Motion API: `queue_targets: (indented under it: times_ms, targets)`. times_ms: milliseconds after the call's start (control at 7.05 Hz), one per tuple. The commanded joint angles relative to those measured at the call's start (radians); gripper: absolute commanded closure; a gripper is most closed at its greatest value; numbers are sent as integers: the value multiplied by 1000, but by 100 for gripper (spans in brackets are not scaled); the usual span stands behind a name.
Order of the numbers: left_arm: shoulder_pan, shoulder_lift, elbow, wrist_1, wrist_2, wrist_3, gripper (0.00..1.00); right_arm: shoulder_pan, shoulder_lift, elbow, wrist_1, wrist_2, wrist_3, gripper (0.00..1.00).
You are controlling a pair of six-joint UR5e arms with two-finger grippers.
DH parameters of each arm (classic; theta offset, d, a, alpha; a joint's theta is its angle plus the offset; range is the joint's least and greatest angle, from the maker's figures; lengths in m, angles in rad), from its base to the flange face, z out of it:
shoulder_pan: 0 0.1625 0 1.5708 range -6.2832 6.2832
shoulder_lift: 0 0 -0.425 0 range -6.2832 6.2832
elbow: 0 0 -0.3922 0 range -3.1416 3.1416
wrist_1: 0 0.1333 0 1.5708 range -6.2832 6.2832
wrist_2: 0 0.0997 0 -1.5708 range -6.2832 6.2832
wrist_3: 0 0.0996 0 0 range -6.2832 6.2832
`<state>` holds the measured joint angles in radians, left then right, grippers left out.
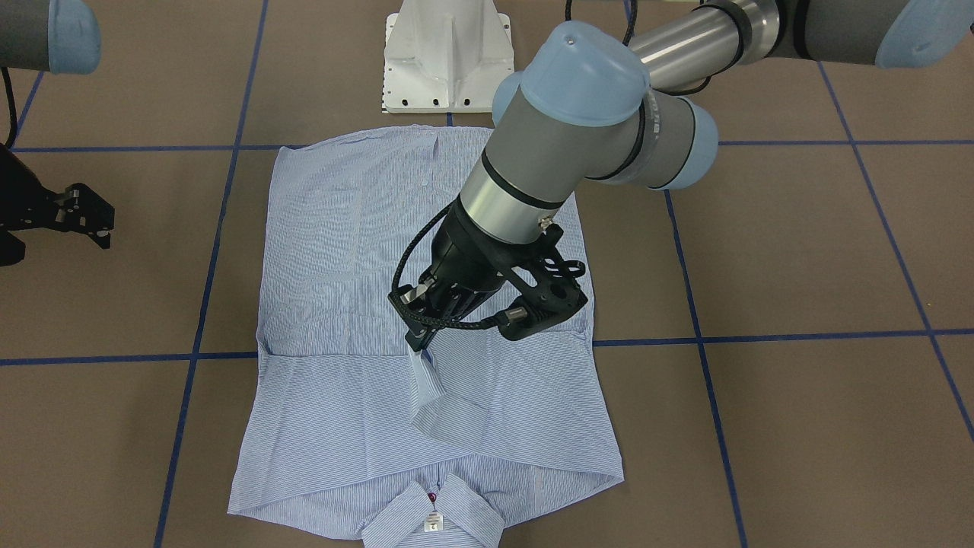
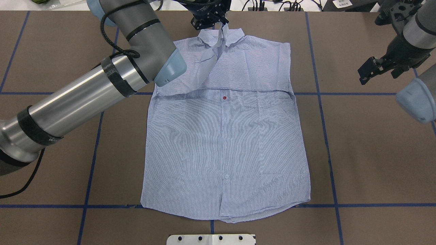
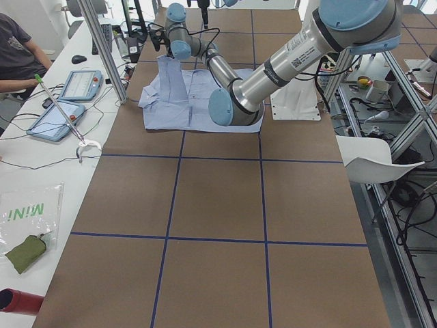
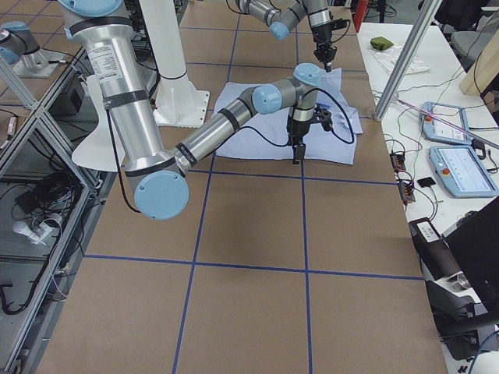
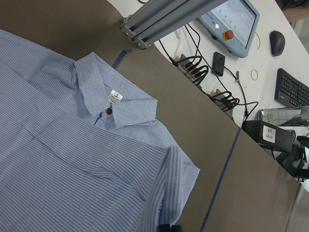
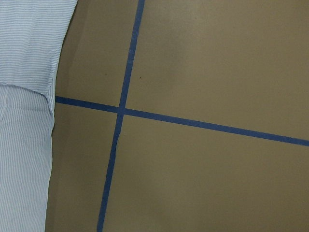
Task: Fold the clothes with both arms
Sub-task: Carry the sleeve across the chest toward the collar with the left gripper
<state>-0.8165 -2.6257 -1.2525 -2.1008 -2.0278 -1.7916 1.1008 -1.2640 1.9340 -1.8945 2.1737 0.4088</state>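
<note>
The light blue striped shirt [image 2: 224, 146] lies flat and front up in the middle of the table, its collar [image 1: 434, 517] at the far edge from the robot. One sleeve lies folded across the chest. My left gripper [image 1: 420, 344] hangs above the upper chest and is shut on the cuff of the other sleeve [image 1: 430, 399], which is lifted off the cloth and droops down to it. In the left wrist view the collar and white neck label [image 5: 114, 96] show below. My right gripper [image 2: 376, 69] hovers open over bare table to the shirt's right, holding nothing.
The white base pedestal [image 2: 211, 239] stands at the table's near edge. Blue tape lines [image 6: 120, 111] cross the brown table top. Beyond the far edge are an aluminium post [image 5: 164, 14], a desk with tablets [image 5: 231, 21] and cables, and a seated person [image 3: 17, 48].
</note>
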Motion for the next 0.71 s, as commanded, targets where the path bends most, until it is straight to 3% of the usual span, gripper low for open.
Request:
queue_targets:
  times_ms: [0,142,425,567]
  targets:
    - [93,-7,68,-91,88,-8,100,-1,0,-3,0,0,2,0]
    - [129,-34,156,-170,122,-8,100,-1,0,-6,-2,0,2,0]
    - [224,-78,312,-305,277,-8,100,-1,0,-7,-2,1,4,0]
    - [250,-76,347,-393,287,-5,23,-1,1,-7,0,1,5,0]
